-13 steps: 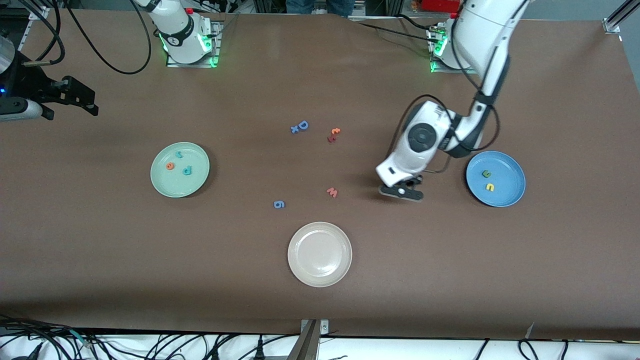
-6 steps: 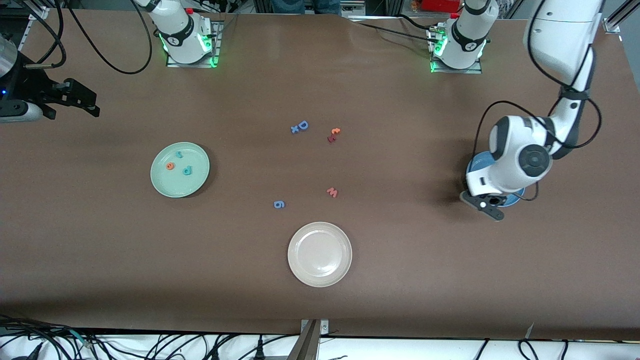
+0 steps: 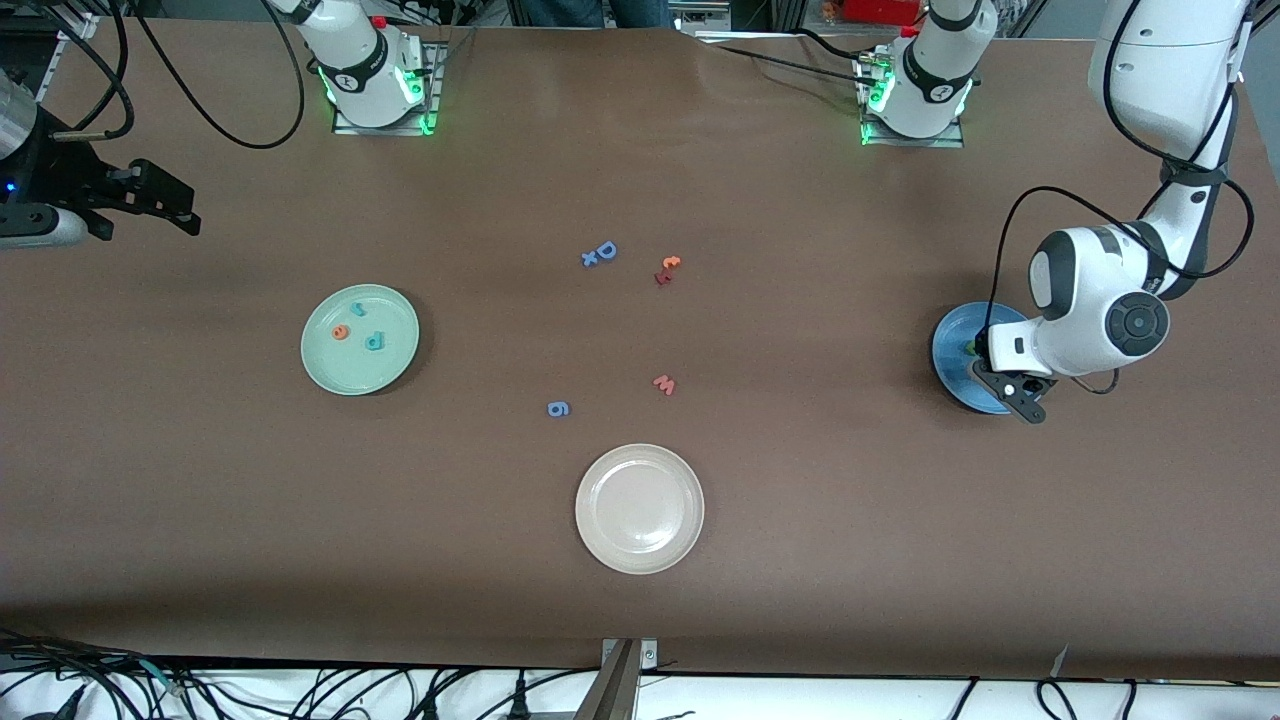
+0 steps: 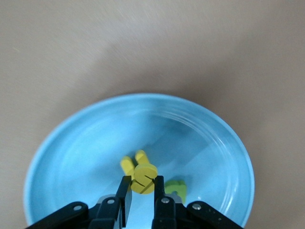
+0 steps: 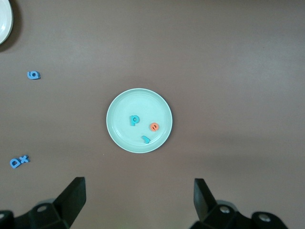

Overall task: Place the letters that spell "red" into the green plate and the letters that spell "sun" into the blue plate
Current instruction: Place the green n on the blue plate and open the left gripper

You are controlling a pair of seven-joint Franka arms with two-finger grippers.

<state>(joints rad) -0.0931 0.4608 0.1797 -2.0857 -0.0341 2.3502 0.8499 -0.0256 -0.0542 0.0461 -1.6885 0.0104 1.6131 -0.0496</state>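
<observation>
Left gripper (image 4: 141, 191) pinches the yellow "s" (image 4: 143, 177) over the blue plate (image 4: 86, 143); right gripper (image 5: 138, 198) waits spread wide above the green plate (image 5: 119, 136).

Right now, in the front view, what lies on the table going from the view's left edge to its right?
green plate → blue "g" → blue "D" → cream-white plate → reddish "w" → blue plate, with the left gripper over it.

Left pincer (image 4: 141, 191) clamped; right pincer (image 5: 138, 198) spread wide.
</observation>
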